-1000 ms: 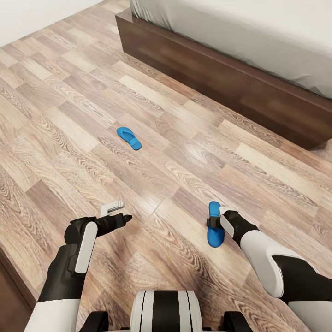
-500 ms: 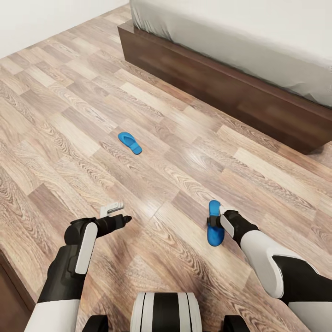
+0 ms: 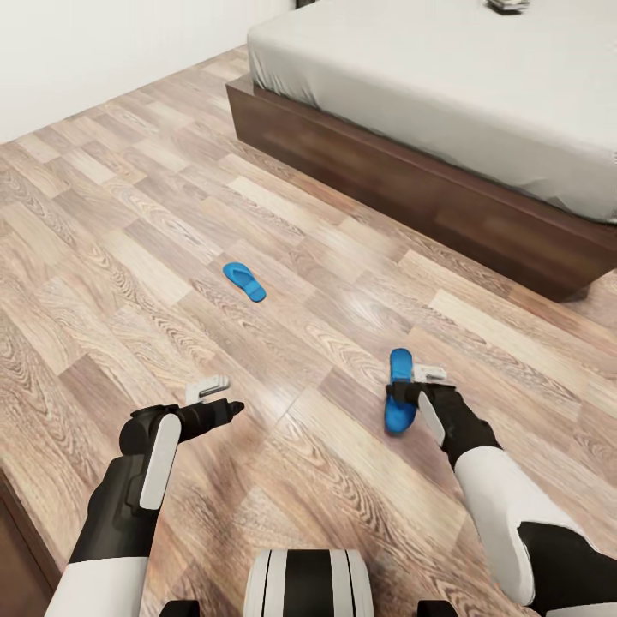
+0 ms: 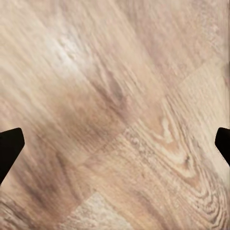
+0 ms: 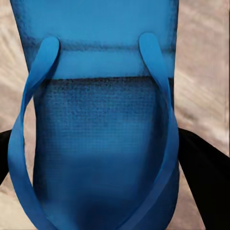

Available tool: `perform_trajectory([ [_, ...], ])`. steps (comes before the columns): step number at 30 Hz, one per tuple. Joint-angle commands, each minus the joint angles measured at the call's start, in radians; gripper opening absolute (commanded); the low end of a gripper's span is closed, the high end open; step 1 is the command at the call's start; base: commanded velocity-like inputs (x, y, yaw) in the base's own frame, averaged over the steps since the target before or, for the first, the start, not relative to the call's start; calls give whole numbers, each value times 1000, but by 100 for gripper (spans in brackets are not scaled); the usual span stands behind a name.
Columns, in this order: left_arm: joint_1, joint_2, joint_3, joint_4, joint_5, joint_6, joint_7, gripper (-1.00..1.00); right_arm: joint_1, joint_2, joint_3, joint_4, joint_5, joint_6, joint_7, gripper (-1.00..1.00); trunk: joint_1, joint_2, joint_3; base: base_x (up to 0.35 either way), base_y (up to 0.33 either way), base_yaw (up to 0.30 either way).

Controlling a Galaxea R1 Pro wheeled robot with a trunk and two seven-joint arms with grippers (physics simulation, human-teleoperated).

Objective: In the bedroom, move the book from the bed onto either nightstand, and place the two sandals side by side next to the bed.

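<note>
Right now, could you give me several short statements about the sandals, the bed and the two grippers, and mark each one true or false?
1. The right gripper is shut on one blue sandal. True.
2. The other sandal lies on the mattress. False: it lies on the wood floor, apart from the bed.
3. The left gripper holds a sandal. False: it is open and holds nothing.
4. The two sandals lie side by side. False: they are far apart.
</note>
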Motion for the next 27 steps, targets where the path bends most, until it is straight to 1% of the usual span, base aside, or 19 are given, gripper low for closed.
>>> perform_trajectory([
  [1, 0, -1, 1, 0, 11, 4, 9, 100, 61, 1, 0, -156, 1, 59, 12, -100, 0, 0, 3, 0, 0, 0],
  [4, 0, -1, 1, 0, 11, 4, 10, 100, 128, 1, 1, -301, 0, 94, 18, -100, -2, 1, 15, 0, 0, 0],
  [5, 0, 0, 2, 0, 12, 4, 11, 100, 172, 1, 2, -392, 0, 109, 21, -100, -2, 1, 19, 0, 0, 0],
  [7, 0, 0, 2, 0, 14, 4, 11, 100, 206, 1, 2, -470, 0, 119, 23, -100, -3, 1, 27, 0, 0, 0],
  [8, 1, -1, 3, 0, 17, 4, 12, 100, 245, 0, 2, -558, 0, 128, 25, -100, -4, 2, 30, 0, 0, 0],
  [9, 1, -1, 3, 0, 17, 4, 12, 100, 245, 0, 2, -558, 0, 128, 25, -100, -4, 2, 34, 0, 0, 0],
  [10, 1, -2, 3, 0, 18, 4, 12, 100, 270, 0, 3, -612, -1, 137, 26, -100, -5, 2, 38, 0, 0, 0],
  [11, 2, -2, 3, 0, 18, 4, 12, 100, 282, 0, 3, -638, -1, 144, 26, -100, -5, 2, 42, 0, 0, 0],
  [12, 3, -2, 3, 1, 19, 4, 12, 100, 305, 0, 3, -692, -2, 165, 26, -100, -5, 3, 46, 0, 0, 0],
  [13, 4, -3, 4, 1, 19, 4, 12, 100, 317, 0, 3, -720, -3, 179, 26, -100, -6, 3, 50, 0, 0, 0],
  [14, 6, -3, 6, 3, 17, 4, 12, 100, 368, 1, 4, -823, -6, 225, 27, -100, -6, 3, 54, 0, 0, 0],
  [17, 6, -3, 9, 4, 16, 4, 11, 100, 387, 2, 5, -859, -7, 238, 28, -100, -8, 4, 65, 0, 0, 0],
  [18, 6, -3, 11, 4, 16, 4, 11, 100, 392, 3, 11, -870, -6, 243, 31, -100, -8, 4, 69, 0, 0, 0],
  [19, 6, -1, 14, 5, 16, 4, 9, 100, 398, 3, 40, -883, -5, 260, 33, -100, -9, 4, 73, 0, 0, 0],
  [20, 6, -1, 14, 5, 16, 4, 10, 100, 399, 3, 47, -886, -6, 267, 34, -100, -9, 4, 77, 0, 0, 0],
  [23, 7, -1, 14, 6, 15, 4, 11, 100, 401, 2, 54, -889, -7, 274, 35, -100, -10, 5, 88, 0, 0, 0],
  [24, 7, 0, 13, 9, 17, 4, 11, 100, 400, 7, 56, -890, -7, 314, 34, -100, -11, 5, 92, 0, 0, 0],
  [27, 7, 2, 14, 13, 16, 4, 11, 100, 400, 7, 57, -890, -8, 325, 35, -100, -12, 6, 104, 0, 0, 0],
])
